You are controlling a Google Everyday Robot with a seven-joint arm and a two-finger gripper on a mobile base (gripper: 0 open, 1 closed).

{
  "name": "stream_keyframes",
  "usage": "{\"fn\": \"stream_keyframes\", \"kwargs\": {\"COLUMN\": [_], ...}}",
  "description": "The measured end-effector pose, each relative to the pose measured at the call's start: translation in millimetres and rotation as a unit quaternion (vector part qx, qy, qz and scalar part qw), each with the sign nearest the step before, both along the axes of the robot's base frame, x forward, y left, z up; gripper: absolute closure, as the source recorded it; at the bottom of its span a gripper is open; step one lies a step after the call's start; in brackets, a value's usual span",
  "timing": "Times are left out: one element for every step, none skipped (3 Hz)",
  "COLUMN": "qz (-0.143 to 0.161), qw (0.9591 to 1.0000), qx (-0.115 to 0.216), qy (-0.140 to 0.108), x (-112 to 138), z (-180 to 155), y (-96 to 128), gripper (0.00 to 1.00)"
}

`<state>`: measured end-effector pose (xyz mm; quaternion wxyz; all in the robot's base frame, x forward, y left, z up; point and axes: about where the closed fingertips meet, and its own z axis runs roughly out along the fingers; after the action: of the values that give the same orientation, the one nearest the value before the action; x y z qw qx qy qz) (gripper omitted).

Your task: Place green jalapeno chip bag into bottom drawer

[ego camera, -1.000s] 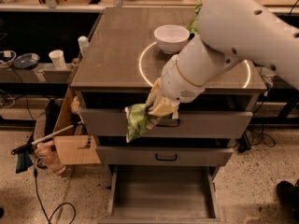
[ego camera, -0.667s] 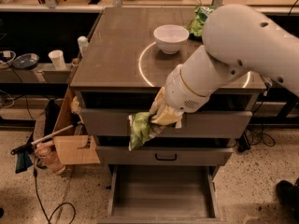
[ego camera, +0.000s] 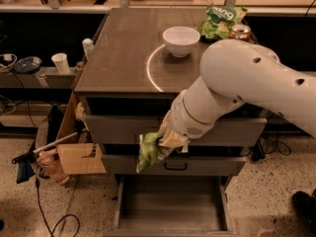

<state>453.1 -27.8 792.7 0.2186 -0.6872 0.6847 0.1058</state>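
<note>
Bag (ego camera: 148, 152) dangles vertically from end effector (ego camera: 167, 138) above drawer (ego camera: 170, 207).

White arm (ego camera: 247, 83) angled down-left from right; claw (ego camera: 167, 138) at centre, pinching green jalapeno chip bag (ego camera: 147, 154).

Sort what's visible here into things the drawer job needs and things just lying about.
Job: crumpled light yellow-green foil chip bag, held by the gripper in front of the middle drawer; open grey metal bottom drawer below.
Lying about: round white bowl, darker green snack bag, metal can, white cup.
</note>
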Motion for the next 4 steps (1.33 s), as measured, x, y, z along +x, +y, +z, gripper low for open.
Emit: {"fn": "stream_keyframes", "kwargs": {"qz": [-0.005,-0.015,-0.024,-0.037], "qw": [1.0,0.9998,0.9993,0.9987], "qx": [0.0,-0.005,-0.014,-0.019], "qy": [0.0,0.009,0.025,0.029], "x": [-1,-6,-14,-22], "z": [-11,-34,-59,-80], "y": [0,-1,-3,-6], "gripper": [1.0,1.0,1.0,1.0]}}
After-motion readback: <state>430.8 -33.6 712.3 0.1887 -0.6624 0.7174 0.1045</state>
